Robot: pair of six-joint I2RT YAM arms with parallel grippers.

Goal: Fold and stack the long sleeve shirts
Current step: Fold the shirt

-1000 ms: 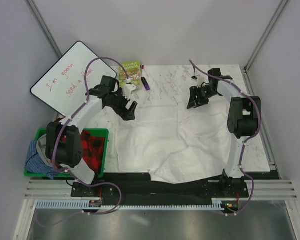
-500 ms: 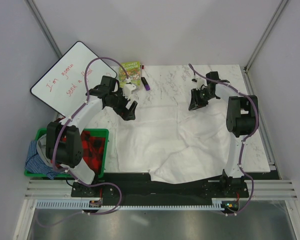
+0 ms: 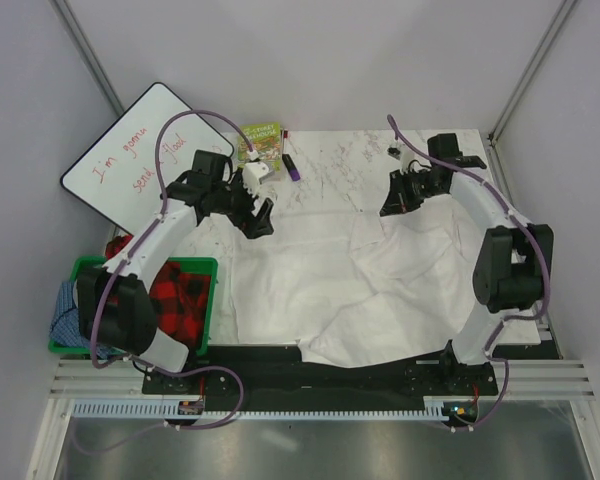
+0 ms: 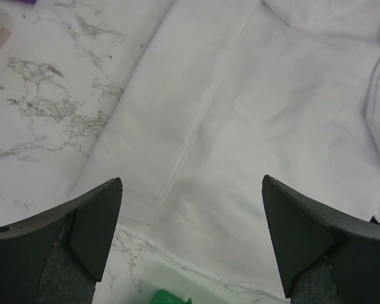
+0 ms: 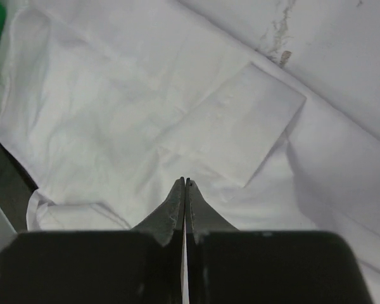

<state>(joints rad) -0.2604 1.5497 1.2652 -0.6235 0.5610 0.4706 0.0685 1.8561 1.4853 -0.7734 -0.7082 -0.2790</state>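
One white shirt (image 3: 320,290) lies lengthwise left-to-right — right gripper (image 3: 391,206) is shut empty above it, left gripper (image 3: 258,222) gapes.

One white shirt (image 3: 330,280), one green book (image 3: 261,143), one whiteboard (image 3: 120,150) and one green bin (image 3: 195,262).

Top camera sits high at the near edge, looking down over the whole worktop (image 3: 340,160). Both wrist cameras hang close, peering past their jaws; all three share the white shirt (image 3: 320,275).
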